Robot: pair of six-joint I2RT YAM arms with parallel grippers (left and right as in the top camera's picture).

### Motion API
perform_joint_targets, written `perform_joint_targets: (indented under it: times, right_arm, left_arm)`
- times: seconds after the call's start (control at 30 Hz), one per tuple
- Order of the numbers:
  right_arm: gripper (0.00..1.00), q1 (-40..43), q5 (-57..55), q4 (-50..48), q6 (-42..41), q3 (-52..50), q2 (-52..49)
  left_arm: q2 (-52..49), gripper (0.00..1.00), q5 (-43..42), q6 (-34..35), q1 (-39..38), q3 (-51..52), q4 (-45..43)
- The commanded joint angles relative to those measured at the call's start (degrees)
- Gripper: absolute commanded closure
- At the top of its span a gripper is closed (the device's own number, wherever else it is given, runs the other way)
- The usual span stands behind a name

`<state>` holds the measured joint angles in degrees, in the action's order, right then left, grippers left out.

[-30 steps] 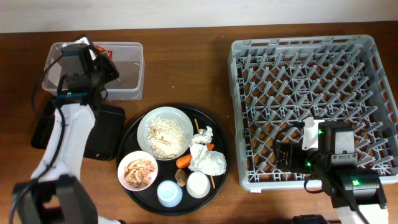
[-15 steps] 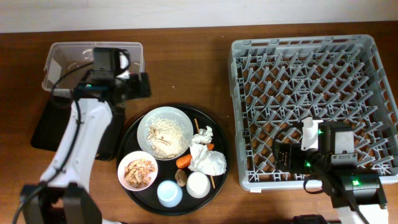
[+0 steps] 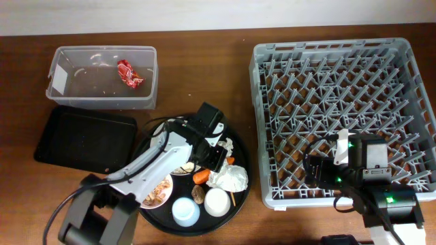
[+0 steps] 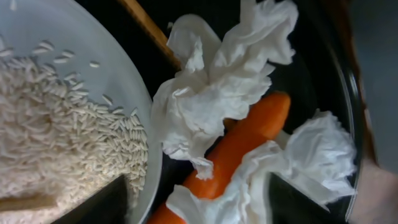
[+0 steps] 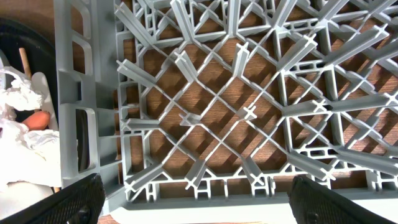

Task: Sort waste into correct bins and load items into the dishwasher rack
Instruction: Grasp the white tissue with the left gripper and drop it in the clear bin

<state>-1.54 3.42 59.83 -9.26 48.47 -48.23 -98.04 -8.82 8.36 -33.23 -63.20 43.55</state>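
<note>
My left gripper (image 3: 212,160) hangs low over the round tray, open, one finger (image 4: 102,202) by the rice plate (image 4: 56,118), the other (image 4: 301,199) on the far side. Between them lie a crumpled white napkin (image 4: 211,93), the orange carrot (image 4: 252,130) and a second napkin (image 4: 314,155); nothing is gripped. The red wrapper (image 3: 129,73) lies in the clear tub (image 3: 68,92). The black bin tray (image 3: 82,139) sits below it. My right gripper (image 5: 205,208) is open over the front edge of the grey rack (image 3: 340,102).
On the round black tray (image 3: 146,153) stand a white cup (image 3: 216,201), a light blue cup (image 3: 185,211), a brown lump (image 3: 198,195) and a bowl of scraps (image 3: 158,193) partly under my arm. A wooden chopstick (image 4: 146,28) lies by the plate.
The left arm swung from the clear tub down to the round tray. The red wrapper it held now lies in the tub, and its jaws have opened. The right arm stayed put.
</note>
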Motion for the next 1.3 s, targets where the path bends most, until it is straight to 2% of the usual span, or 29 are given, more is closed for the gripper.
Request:
perform_joint_targets:
  times: [0.0,0.03,0.07,0.1,0.2,0.27,0.37,0.47,0.53,0.63,0.73,0.77,0.8,0.83,0.87,0.9,0.97,1.0,1.03,1.07,1.17,1.27]
  right_arm:
    - [0.02,-0.3,-1.1,-0.1,-0.7,1.2,0.2]
    - [0.02,-0.3,-1.1,0.0,-0.7,1.2,0.2]
    - [0.02,-0.3,-1.1,0.0,-0.7,1.2,0.2]
    - [0.02,-0.3,-1.1,0.0,-0.7,1.2,0.2]
    - [0.02,-0.3,-1.1,0.0,-0.7,1.2,0.2]
    - [0.02,-0.3,-1.1,0.0,-0.7,1.2,0.2]
    - [0.02,-0.3,-1.1,0.0,-0.7,1.2,0.2]
    - [0.02,-0.3,-1.1,0.0,-0.7,1.2,0.2]
    - [0.01,-0.3,-1.1,0.0,-0.7,1.2,0.2]
    - [0.02,-0.3,-1.1,0.0,-0.7,1.2,0.2]
    - [0.02,-0.3,-1.1,0.0,-0.7,1.2,0.2]
    - [0.02,-0.3,-1.1,0.0,-0.7,1.2,0.2]
    - [0.02,-0.3,-1.1,0.0,-0.7,1.2,0.2]
    - [0.02,-0.3,-1.1,0.0,-0.7,1.2,0.2]
    - [0.02,-0.3,-1.1,0.0,-0.7,1.2,0.2]
    - [0.02,-0.3,-1.1,0.0,-0.7,1.2,0.2]
    - [0.01,-0.3,-1.1,0.0,-0.7,1.2,0.2]
    - [0.02,-0.3,-1.1,0.0,-0.7,1.2,0.2]
    - [0.02,-0.3,-1.1,0.0,-0.7,1.2,0.2]
    - [0.02,-0.3,-1.1,0.0,-0.7,1.2,0.2]
    - [0.02,-0.3,-1.1,0.0,-0.7,1.2,0.2]
    - [0.02,-0.3,-1.1,0.2,-0.7,1.2,0.2]
  left_arm:
    - [-1.7,0.52,-1.1,-0.3,-0.5,0.5,-0.2]
    - [-1.7,0.80,-1.5,-0.3,-0.8,0.5,-0.3]
    - [-1.7,0.95,-1.5,-0.3,-0.7,0.5,-0.3]
    - [-1.6,0.99,-1.5,-0.3,-0.7,0.4,-0.3]
    - [0.7,0.99,1.3,-0.3,-0.6,-4.0,3.6]
    - [4.8,0.99,7.3,-0.3,1.1,-9.6,8.3]
    - [11.0,0.99,9.3,-0.3,9.5,-16.9,8.5]
    - [11.7,0.99,14.7,-0.3,22.2,-17.3,-1.0]
    - [10.0,0.99,14.7,-0.3,30.8,-17.3,-14.4]
    - [2.6,0.99,14.7,-0.3,35.8,-17.3,-25.2]
    - [-6.1,0.99,14.6,-0.3,36.5,-17.3,-31.0]
    - [-7.7,0.97,14.4,-0.3,36.4,-17.3,-31.1]
    - [-8.7,0.71,13.5,-0.3,36.2,-17.3,-31.1]
    - [-8.2,0.23,9.9,-0.3,36.2,-17.4,-31.1]
    - [-5.7,0.01,6.4,-0.4,36.2,-17.4,-29.2]
    - [-3.2,0.01,2.9,-0.3,36.0,-17.4,-26.5]
    - [3.5,0.01,0.8,-0.1,32.1,-17.4,-14.4]
    - [5.1,0.01,0.9,-0.1,28.2,-17.4,-7.6]
    - [4.8,0.01,0.9,-0.1,21.2,-17.1,-0.5]
    - [3.7,0.01,0.9,-0.1,15.3,-16.3,2.8]
    - [-3.3,0.01,0.9,-0.1,2.2,-15.5,4.8]
    - [-9.9,0.01,4.1,-0.1,-4.0,-15.5,3.6]
